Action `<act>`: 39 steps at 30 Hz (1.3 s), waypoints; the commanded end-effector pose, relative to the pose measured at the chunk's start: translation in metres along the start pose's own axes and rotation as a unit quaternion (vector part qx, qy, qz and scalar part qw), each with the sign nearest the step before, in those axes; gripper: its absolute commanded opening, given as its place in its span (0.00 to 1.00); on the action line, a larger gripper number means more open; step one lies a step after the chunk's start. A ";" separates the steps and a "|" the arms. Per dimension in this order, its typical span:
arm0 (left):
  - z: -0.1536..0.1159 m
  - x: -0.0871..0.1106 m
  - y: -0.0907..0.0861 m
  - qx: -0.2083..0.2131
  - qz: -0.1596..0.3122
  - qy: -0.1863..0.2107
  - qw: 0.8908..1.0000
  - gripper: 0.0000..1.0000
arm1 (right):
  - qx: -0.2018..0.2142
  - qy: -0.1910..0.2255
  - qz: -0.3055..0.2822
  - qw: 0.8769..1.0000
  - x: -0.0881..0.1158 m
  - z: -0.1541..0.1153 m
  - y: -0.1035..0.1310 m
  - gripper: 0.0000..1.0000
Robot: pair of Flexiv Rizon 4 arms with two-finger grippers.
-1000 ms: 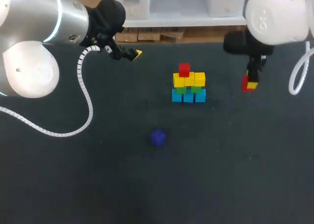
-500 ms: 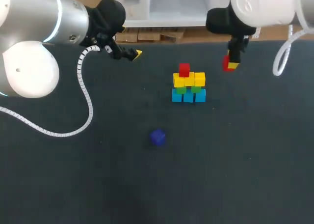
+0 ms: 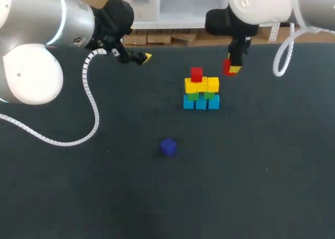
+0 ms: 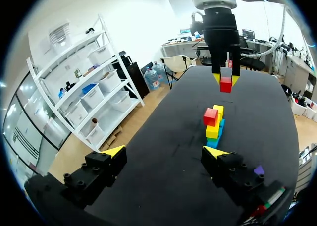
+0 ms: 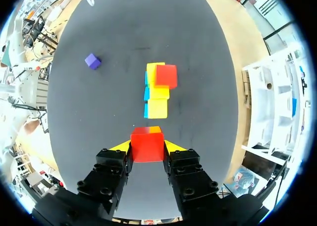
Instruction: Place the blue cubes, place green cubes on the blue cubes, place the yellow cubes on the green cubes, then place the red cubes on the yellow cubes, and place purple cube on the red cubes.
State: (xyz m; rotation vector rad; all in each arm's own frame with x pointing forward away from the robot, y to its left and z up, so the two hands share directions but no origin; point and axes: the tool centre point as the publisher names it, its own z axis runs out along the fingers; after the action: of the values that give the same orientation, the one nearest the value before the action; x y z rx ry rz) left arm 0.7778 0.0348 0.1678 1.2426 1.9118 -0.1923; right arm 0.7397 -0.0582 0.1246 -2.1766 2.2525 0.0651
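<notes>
Right tool (image 5: 147,145): pinching red cube (image 3: 227,66), raised near stack (image 3: 201,92).
Left tool (image 4: 164,151): spread, over desk (image 3: 261,171).
Stack: blue, green, yellow tiers, one red on top.
Purple cube (image 3: 168,146): on desk, apart.

The dark charcoal, matte surface (image 3: 104,197) lies evenly and softly lit, its straight far edge running right across the head view.

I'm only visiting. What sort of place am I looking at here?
Probably a robotics lab test bench. On a dark table, the right claw holds a red cube near a stack of coloured cubes, and the left claw is open and empty.
</notes>
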 end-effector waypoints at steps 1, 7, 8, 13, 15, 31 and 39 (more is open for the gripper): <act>0.000 0.001 0.001 0.002 0.001 -0.003 1.000 1.00 | -0.010 0.006 0.004 1.000 -0.011 0.003 -0.012 0.00; 0.000 0.001 0.001 0.002 0.001 -0.003 1.000 1.00 | -0.009 0.007 0.010 1.000 -0.019 0.005 -0.012 0.00; 0.000 0.001 0.001 0.002 0.001 -0.003 1.000 1.00 | -0.008 0.008 0.011 1.000 -0.020 0.006 -0.012 0.00; 0.000 0.001 0.001 0.002 0.001 -0.003 1.000 1.00 | -0.008 0.012 0.016 1.000 -0.025 0.011 -0.014 0.00; 0.000 0.001 0.001 0.002 0.001 -0.003 1.000 1.00 | -0.009 0.012 0.017 1.000 -0.026 0.013 -0.015 0.00; 0.000 0.001 0.001 0.002 0.001 -0.003 1.000 1.00 | -0.016 0.010 0.026 0.999 -0.036 0.029 -0.028 0.00; 0.000 0.001 0.001 0.002 0.001 -0.003 1.000 1.00 | -0.018 0.008 0.031 0.999 -0.040 0.033 -0.029 0.00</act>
State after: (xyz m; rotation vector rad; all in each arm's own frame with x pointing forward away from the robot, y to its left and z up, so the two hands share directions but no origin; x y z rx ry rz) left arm 0.7778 0.0348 0.1678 1.2425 1.9117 -0.1923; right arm 0.7671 -0.0195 0.0937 -2.1285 2.3408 0.0844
